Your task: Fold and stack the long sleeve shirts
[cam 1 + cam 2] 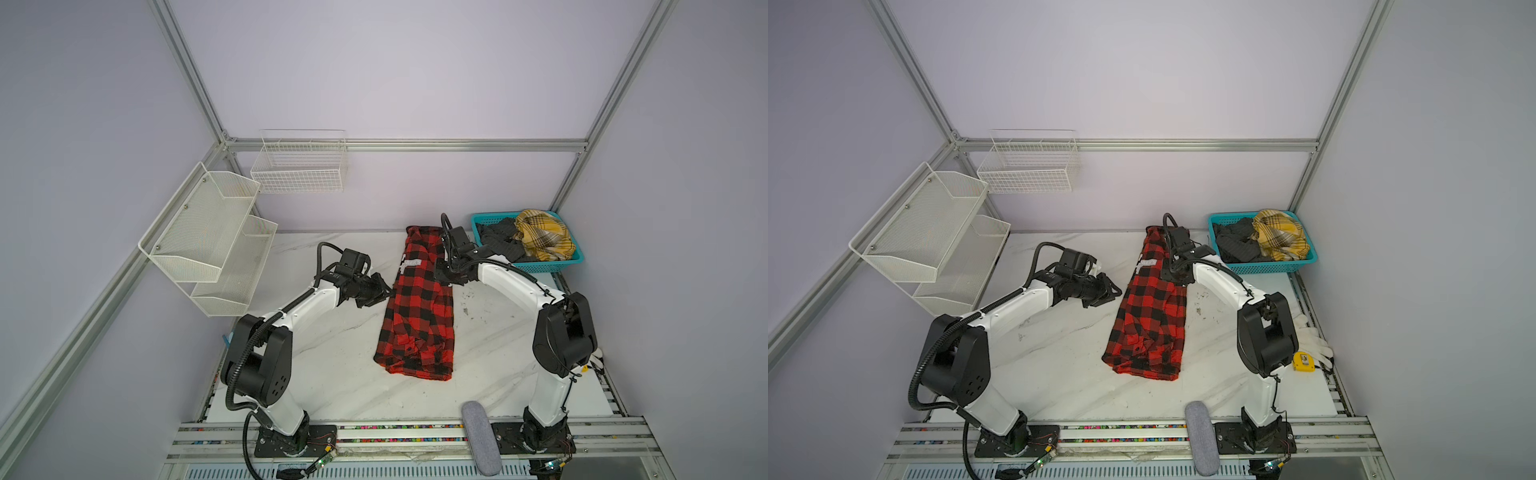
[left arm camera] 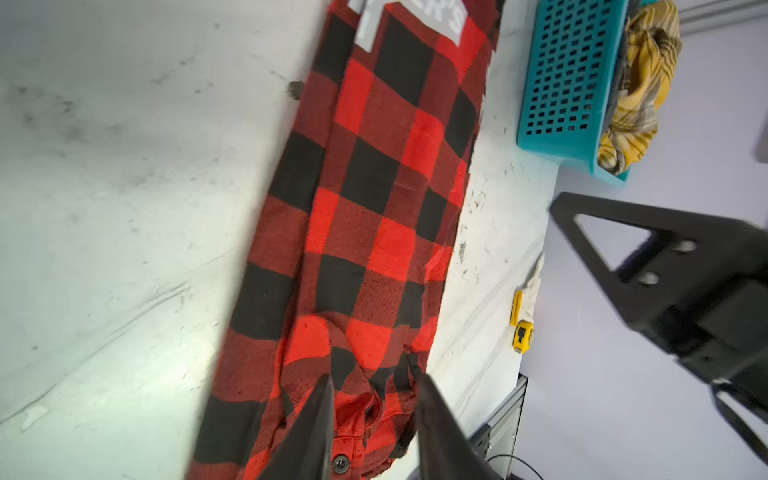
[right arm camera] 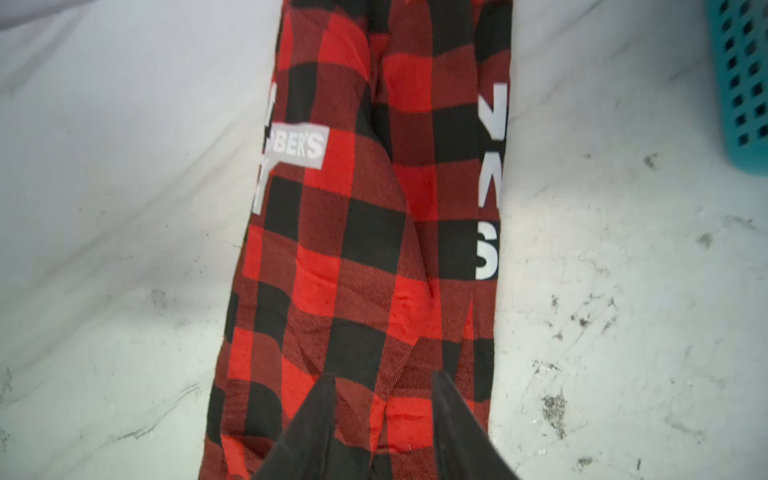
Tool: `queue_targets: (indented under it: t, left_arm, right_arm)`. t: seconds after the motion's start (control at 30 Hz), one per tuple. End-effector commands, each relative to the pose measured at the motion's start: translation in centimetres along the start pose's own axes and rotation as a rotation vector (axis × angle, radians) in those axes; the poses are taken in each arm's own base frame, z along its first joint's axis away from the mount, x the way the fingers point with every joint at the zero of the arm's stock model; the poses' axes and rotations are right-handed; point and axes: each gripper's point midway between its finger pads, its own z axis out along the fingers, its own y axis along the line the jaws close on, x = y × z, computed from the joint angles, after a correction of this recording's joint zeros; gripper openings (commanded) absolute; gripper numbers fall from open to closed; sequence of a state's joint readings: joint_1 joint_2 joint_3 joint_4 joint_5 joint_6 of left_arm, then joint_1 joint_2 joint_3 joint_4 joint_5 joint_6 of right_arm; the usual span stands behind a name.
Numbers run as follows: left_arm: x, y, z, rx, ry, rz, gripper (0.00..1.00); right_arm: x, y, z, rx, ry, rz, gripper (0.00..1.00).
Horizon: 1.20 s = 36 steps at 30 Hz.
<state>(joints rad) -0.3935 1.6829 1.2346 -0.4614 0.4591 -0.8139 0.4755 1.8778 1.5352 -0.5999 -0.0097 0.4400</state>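
A red-and-black check long sleeve shirt point(image 1: 417, 316) point(image 1: 1150, 316) lies on the white marble table, folded into a long narrow strip. White block letters point(image 3: 488, 178) run along one edge. My left gripper point(image 1: 387, 289) point(image 2: 374, 376) hovers at the strip's left edge; its jaws stand apart with nothing pinched, and the buttoned end of the shirt point(image 2: 374, 208) lies toward the front of the table. My right gripper point(image 1: 444, 275) point(image 3: 384, 376) hangs over the strip's far right part, open, with flat cloth point(image 3: 365, 249) under the gap. More garments, one yellow plaid point(image 1: 542, 237) and one dark grey point(image 1: 496, 241), fill a teal basket point(image 1: 575, 261).
The teal basket stands at the back right corner. White mesh shelves point(image 1: 208, 237) and a wire basket point(image 1: 299, 166) hang on the left and back walls. A grey padded piece point(image 1: 480, 440) lies over the front rail. A yellow tape measure point(image 1: 1303, 361) and a white glove point(image 1: 1312, 338) lie at the right edge.
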Motion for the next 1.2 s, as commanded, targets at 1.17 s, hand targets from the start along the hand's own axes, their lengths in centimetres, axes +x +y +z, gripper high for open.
queue_targets:
  t: [1.17]
  left_arm:
    - [2.5, 4.4, -0.7, -0.203, 0.055, 0.043, 0.48]
  right_arm:
    - [3.2, 2.1, -0.3, 0.042, 0.021, -0.048, 0.55]
